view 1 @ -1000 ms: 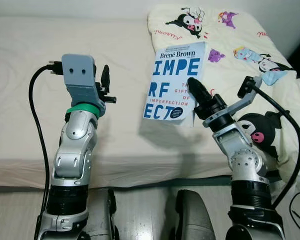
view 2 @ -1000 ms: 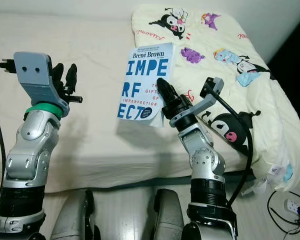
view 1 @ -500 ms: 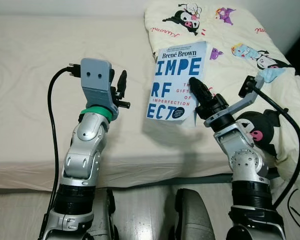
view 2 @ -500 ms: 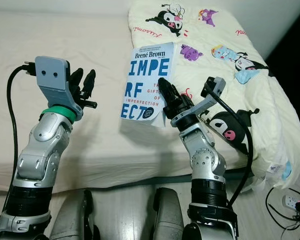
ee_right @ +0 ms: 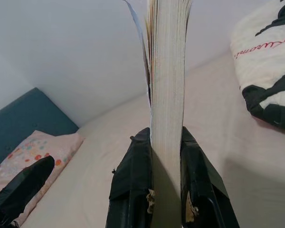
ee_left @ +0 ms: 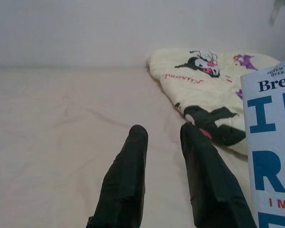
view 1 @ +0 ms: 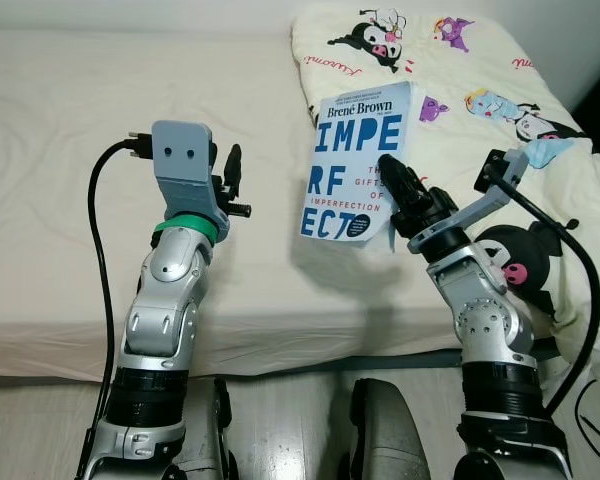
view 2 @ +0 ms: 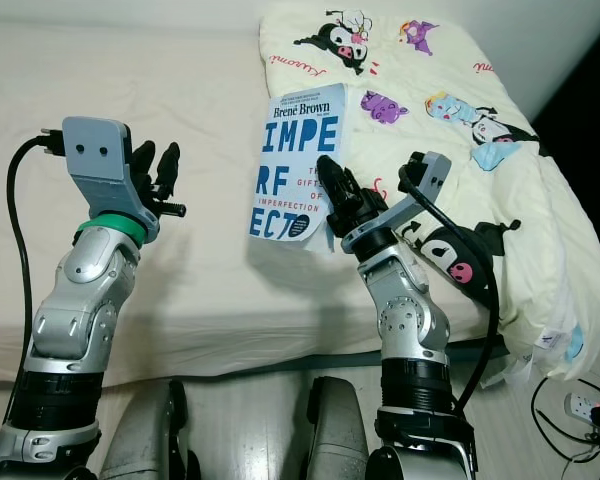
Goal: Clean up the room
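The right gripper [ee_right: 166, 156] is clamped on the book [view 1: 355, 165], holding it upright above the bed [view 1: 80, 150] beside the cartoon blanket [view 1: 480, 90]. The left gripper [ee_left: 164, 133] hovers nearby, fingers slightly apart and empty. The book is lifted but not yet put away, so tidying looks barely begun.

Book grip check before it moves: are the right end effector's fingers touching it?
Touching. The right wrist view shows both fingers pressed against the book.

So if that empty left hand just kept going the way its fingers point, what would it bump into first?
Probably the bed. The left gripper points along the bare sheet toward the wall, passing beside the cartoon blanket and the book. Depth is hard to judge.
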`<state>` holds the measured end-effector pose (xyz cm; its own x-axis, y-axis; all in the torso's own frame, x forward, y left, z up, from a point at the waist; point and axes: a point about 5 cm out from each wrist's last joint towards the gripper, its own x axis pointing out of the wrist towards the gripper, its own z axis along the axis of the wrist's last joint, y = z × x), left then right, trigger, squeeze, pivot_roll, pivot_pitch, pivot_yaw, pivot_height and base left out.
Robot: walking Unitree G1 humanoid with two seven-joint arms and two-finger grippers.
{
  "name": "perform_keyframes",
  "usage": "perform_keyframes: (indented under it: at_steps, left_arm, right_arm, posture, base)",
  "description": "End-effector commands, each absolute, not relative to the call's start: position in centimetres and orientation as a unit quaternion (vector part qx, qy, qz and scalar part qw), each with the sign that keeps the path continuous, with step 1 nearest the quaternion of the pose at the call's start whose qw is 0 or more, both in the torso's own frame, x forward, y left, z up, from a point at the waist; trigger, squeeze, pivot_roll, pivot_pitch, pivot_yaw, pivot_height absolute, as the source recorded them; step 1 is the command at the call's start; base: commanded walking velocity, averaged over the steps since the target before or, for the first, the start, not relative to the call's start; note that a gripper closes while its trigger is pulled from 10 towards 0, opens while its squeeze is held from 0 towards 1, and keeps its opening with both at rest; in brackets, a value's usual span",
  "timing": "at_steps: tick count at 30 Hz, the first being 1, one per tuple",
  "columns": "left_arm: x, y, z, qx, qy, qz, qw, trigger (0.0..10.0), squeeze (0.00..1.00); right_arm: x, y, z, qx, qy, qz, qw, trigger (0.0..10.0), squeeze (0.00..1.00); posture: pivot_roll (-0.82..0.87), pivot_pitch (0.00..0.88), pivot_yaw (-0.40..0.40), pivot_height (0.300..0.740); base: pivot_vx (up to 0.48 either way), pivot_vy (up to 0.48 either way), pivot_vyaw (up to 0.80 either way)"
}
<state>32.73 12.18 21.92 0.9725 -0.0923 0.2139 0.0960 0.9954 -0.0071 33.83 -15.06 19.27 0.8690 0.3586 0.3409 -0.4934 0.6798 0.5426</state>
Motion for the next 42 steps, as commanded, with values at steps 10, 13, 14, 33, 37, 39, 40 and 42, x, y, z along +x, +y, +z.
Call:
perform_keyframes:
  at_steps: [10, 13, 14, 33, 37, 39, 40, 42]
  left_arm:
    - [32.8, 11.5, 21.7, -0.009, -0.107, -0.056, 0.993, 10.0, 0.00]
    - [32.8, 11.3, 21.8, -0.009, -0.108, -0.060, 0.992, 10.0, 0.00]
    - [32.8, 11.3, 21.8, -0.009, -0.108, -0.060, 0.992, 10.0, 0.00]
    - [33.0, 10.4, 22.1, -0.009, -0.112, -0.076, 0.991, 10.0, 0.00]
    - [33.1, 10.1, 22.1, -0.009, -0.112, -0.083, 0.990, 10.0, 0.00]
    - [33.1, 10.0, 22.1, -0.008, -0.111, -0.086, 0.990, 10.0, 0.00]
    - [33.1, 10.0, 22.1, -0.008, -0.111, -0.087, 0.990, 10.0, 0.00]
    - [33.1, 10.0, 22.1, -0.008, -0.111, -0.087, 0.990, 10.0, 0.00]
  right_arm:
    - [33.9, -15.3, 19.5, 0.321, -0.116, 0.231, 0.911, 10.0, 0.00]
    - [33.9, -15.3, 19.4, 0.320, -0.115, 0.230, 0.912, 10.0, 0.00]
    - [33.9, -15.3, 19.4, 0.320, -0.115, 0.230, 0.912, 10.0, 0.00]
    - [34.0, -15.4, 19.2, 0.316, -0.112, 0.227, 0.914, 10.0, 0.00]
    - [34.0, -15.4, 19.2, 0.313, -0.115, 0.222, 0.916, 10.0, 0.00]
    - [34.0, -15.4, 19.3, 0.304, -0.117, 0.217, 0.920, 10.0, 0.00]
    - [34.0, -15.5, 19.4, 0.300, -0.120, 0.215, 0.922, 10.0, 0.00]
    - [34.0, -15.5, 19.4, 0.300, -0.120, 0.215, 0.922, 10.0, 0.00]
  posture:
    - [-0.02, 0.031, -0.023, 0.624]
    - [-0.02, 0.027, -0.023, 0.634]
    - [-0.02, 0.027, -0.023, 0.634]
    - [-0.02, 0.026, -0.019, 0.699]
    - [-0.03, 0.027, -0.016, 0.718]
    - [-0.03, 0.027, -0.014, 0.718]
    - [-0.03, 0.027, -0.012, 0.718]
    - [-0.03, 0.027, -0.012, 0.718]
  base:
    - [0.000, 0.000, 0.00]
    - [0.000, 0.000, 0.00]
    - [0.000, 0.000, 0.00]
    - [0.000, 0.000, 0.00]
    - [0.000, 0.000, 0.00]
    - [0.000, 0.000, 0.00]
    - [0.000, 0.000, 0.00]
    - [0.000, 0.000, 0.00]
